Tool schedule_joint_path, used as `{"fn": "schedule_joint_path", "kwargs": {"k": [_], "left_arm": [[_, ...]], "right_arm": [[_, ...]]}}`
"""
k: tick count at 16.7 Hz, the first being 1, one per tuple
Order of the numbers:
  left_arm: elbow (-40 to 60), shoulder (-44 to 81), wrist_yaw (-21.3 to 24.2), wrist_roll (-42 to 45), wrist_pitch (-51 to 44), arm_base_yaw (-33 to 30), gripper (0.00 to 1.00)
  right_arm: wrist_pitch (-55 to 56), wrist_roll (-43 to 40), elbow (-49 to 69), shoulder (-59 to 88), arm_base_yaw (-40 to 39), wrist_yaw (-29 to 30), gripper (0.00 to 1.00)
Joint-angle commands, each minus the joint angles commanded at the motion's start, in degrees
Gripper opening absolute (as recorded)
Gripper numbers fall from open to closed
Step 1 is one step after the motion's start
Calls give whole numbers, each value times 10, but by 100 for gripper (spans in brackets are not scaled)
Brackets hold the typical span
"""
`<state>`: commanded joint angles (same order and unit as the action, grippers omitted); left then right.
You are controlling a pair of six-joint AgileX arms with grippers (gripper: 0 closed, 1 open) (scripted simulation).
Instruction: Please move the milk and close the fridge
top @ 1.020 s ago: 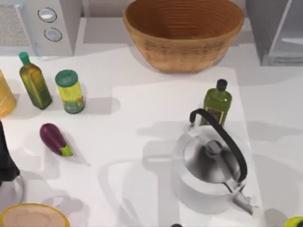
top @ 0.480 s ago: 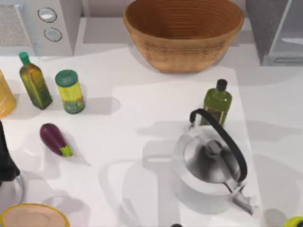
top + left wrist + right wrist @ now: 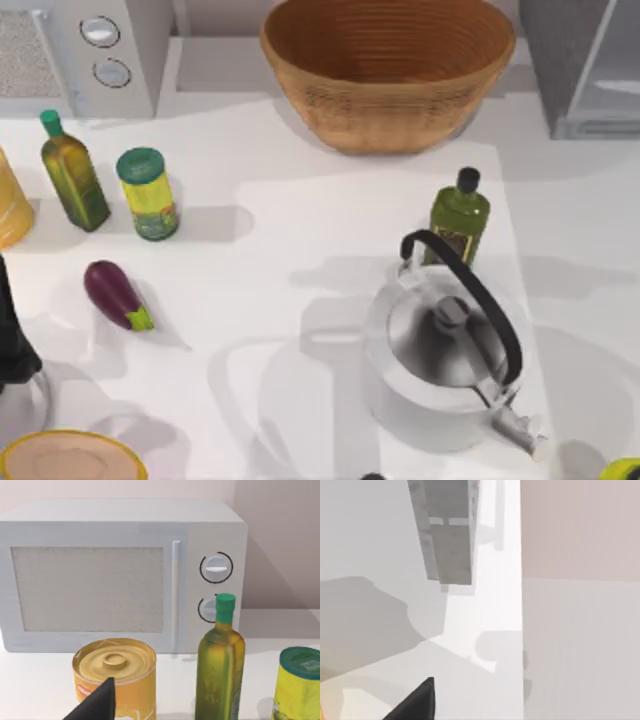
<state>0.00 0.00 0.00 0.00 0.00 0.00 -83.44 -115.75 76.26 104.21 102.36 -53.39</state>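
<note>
Fridge (image 3: 585, 65) stands at the far right corner of the white surface (image 3: 300, 260), its lighter inner panel showing beside the grey cabinet wall; the right wrist view looks along that same grey cabinet (image 3: 447, 530). Just left of the fridge sits a wicker basket (image 3: 388, 70), and nearer than the basket, a dark green bottle (image 3: 458, 215) stands touching or just behind a steel kettle (image 3: 445, 360) with a black handle. Well left of the fridge, at the opposite far corner, is a microwave (image 3: 95, 55) with two round knobs. In front of it stand an olive oil bottle (image 3: 73, 172) and a green-lidded yellow jar (image 3: 148, 193), with an eggplant (image 3: 117, 295) lying nearer still. The left wrist view also shows a yellow can (image 3: 116, 672) before the microwave. Whether either arm's jaws are released or clenched, I cannot tell. Milk cannot be made out.
</note>
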Motion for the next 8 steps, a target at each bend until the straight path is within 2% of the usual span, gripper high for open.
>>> {"fn": "schedule_joint_path", "kwargs": {"k": [4,8], "left_arm": [[0,0,0,0,0,0,100],[0,0,0,0,0,0,100]], "right_arm": [[80,89,-3,0,-69,18,100],[205,240,-5,1,-159,31,100]]}}
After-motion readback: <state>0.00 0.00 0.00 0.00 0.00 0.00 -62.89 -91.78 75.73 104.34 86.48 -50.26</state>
